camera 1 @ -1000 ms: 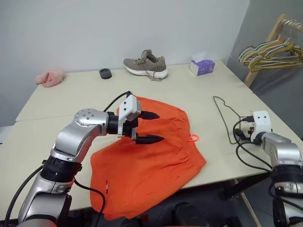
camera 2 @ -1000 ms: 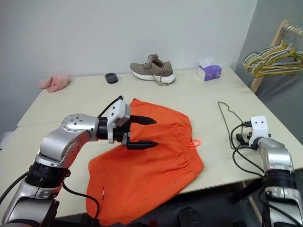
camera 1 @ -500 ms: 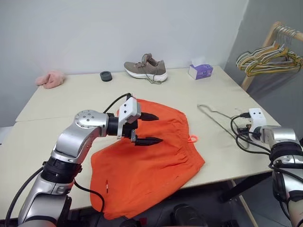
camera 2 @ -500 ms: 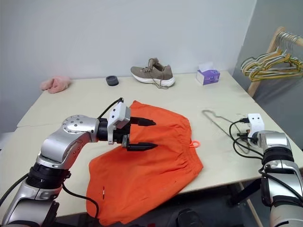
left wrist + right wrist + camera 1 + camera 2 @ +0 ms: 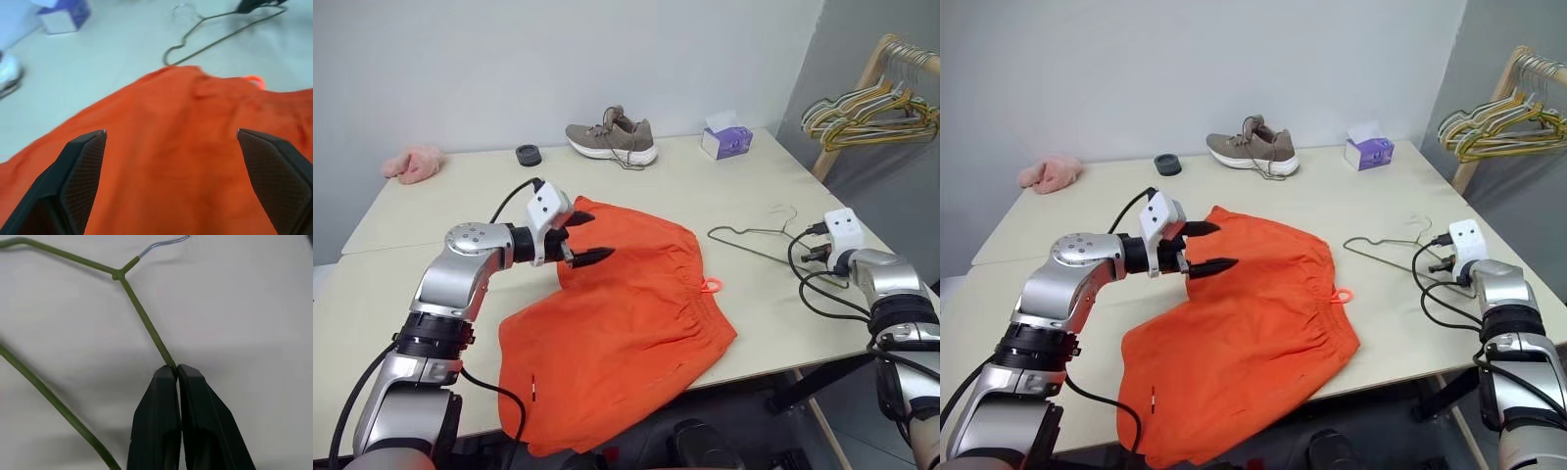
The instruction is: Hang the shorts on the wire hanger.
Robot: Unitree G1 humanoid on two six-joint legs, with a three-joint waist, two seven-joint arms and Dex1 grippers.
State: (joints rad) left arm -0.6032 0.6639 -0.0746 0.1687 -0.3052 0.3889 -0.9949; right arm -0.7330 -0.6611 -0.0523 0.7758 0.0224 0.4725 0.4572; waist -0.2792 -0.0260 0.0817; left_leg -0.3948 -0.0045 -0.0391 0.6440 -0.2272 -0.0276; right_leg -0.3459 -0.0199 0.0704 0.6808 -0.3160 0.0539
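Observation:
The bright orange shorts (image 5: 617, 333) lie spread on the table, one corner hanging over the front edge. My left gripper (image 5: 600, 235) hovers open well above their far left part, and its black fingers (image 5: 88, 166) straddle orange fabric with nothing between them. The thin olive wire hanger (image 5: 749, 231) is at the right, its hook pointing away from me. My right gripper (image 5: 176, 369) is shut on the hanger's sloping wire (image 5: 142, 318) just below the neck. The orange drawstring loop (image 5: 712, 285) pokes out at the waistband, near the hanger.
At the table's (image 5: 705, 186) far side sit a tan shoe (image 5: 612, 137), a purple tissue box (image 5: 724, 140), a small black ring (image 5: 526, 154) and a pink cloth (image 5: 411, 162). A wooden rack with coloured hangers (image 5: 871, 103) stands beyond the right corner.
My right gripper has shut on the wire hanger, which has turned, so that it now lies across toward the shorts. The open left gripper has moved left over the shorts.

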